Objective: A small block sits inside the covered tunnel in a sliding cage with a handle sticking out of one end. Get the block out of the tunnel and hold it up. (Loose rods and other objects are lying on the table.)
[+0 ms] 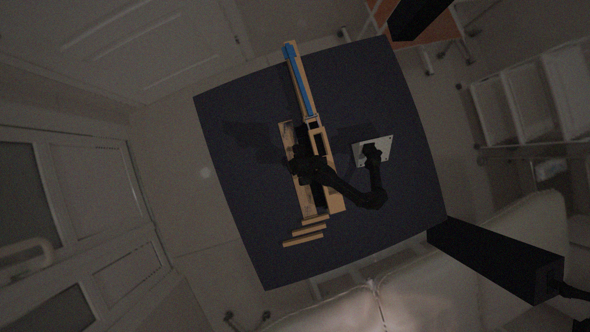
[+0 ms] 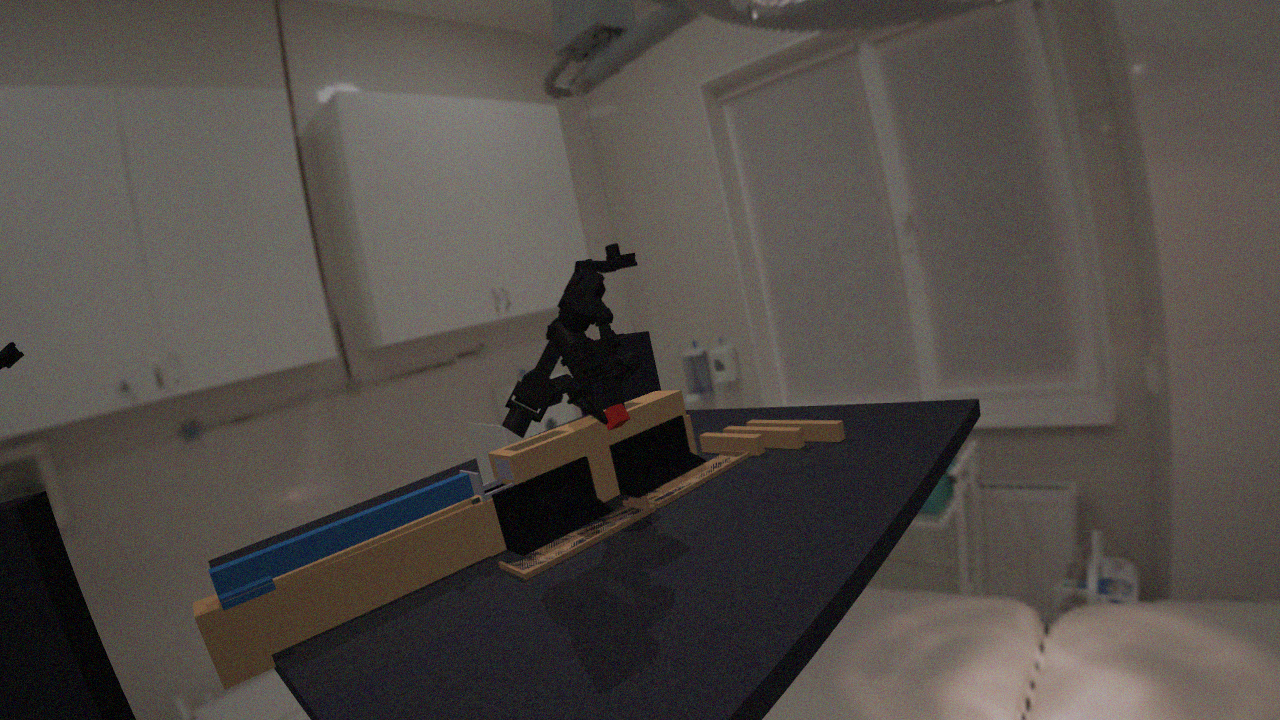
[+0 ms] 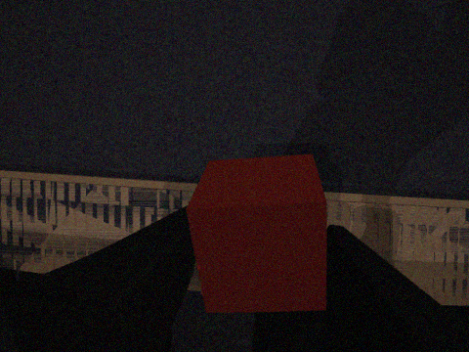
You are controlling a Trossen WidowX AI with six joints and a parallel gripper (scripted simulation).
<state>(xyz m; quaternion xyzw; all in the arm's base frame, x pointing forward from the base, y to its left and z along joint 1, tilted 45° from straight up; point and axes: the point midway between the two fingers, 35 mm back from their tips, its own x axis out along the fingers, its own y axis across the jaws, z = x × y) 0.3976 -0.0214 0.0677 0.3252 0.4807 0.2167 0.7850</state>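
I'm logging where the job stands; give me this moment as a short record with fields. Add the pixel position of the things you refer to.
block: red (image 2: 617, 416) (image 3: 259, 254), out of the tunnel (image 1: 336, 202) (image 2: 660, 404)
pincer (image 2: 611, 412) (image 3: 259, 235): shut on the block, which is held up off the table (image 1: 247, 198) (image 2: 805, 501)
blue handle (image 1: 302, 84) (image 2: 358, 528): sticking out at one end
loose rods (image 1: 303, 240) (image 1: 309, 229) (image 1: 315, 219) (image 2: 823, 430): three, lying on the table

Block red; handle blue; rods tan (gripper black).
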